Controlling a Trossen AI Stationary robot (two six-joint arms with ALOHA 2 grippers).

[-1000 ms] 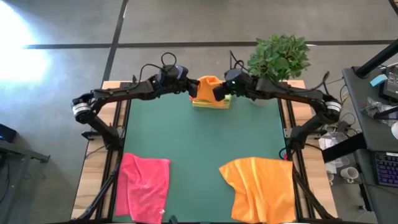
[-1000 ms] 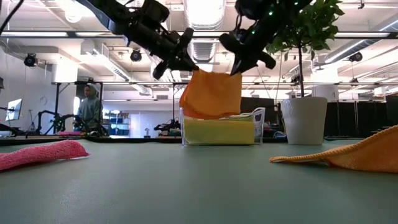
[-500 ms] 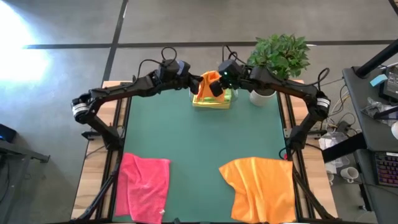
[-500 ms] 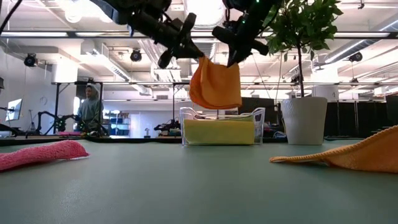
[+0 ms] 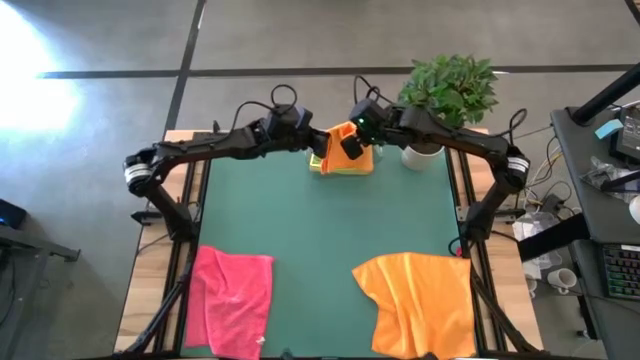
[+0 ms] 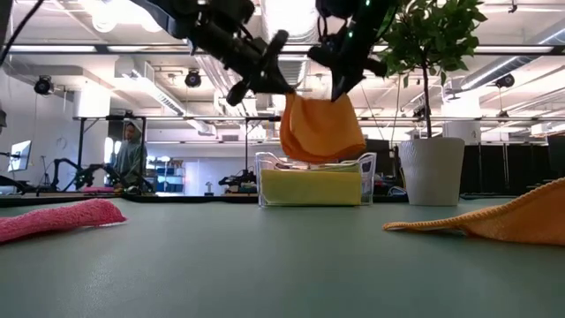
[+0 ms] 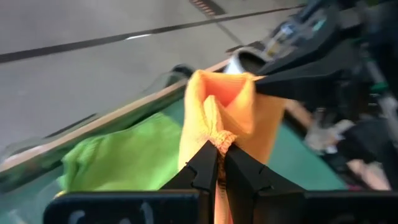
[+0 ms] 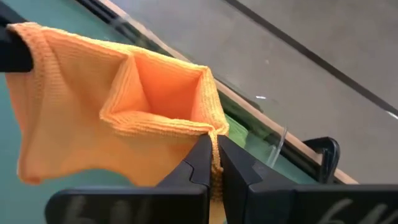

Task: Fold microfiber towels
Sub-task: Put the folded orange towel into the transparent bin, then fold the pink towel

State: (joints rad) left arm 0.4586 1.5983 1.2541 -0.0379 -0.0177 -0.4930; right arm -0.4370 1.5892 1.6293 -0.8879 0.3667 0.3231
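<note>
Hanging folded from both clenched jaws, the orange towel point(image 6: 321, 127) sags pouch-like.

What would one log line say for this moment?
left pincer: shut on folded orange towel | right pincer: shut on it | towel: hanging above clear bin

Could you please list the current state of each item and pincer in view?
Folded orange microfiber towel: held in the air above the clear bin.
Left pincer: shut on it.
Right pincer: shut on it.
Clear plastic bin: holding yellow and lime towels.
Pink towel: lying unfolded.
Second orange towel: lying unfolded.
</note>
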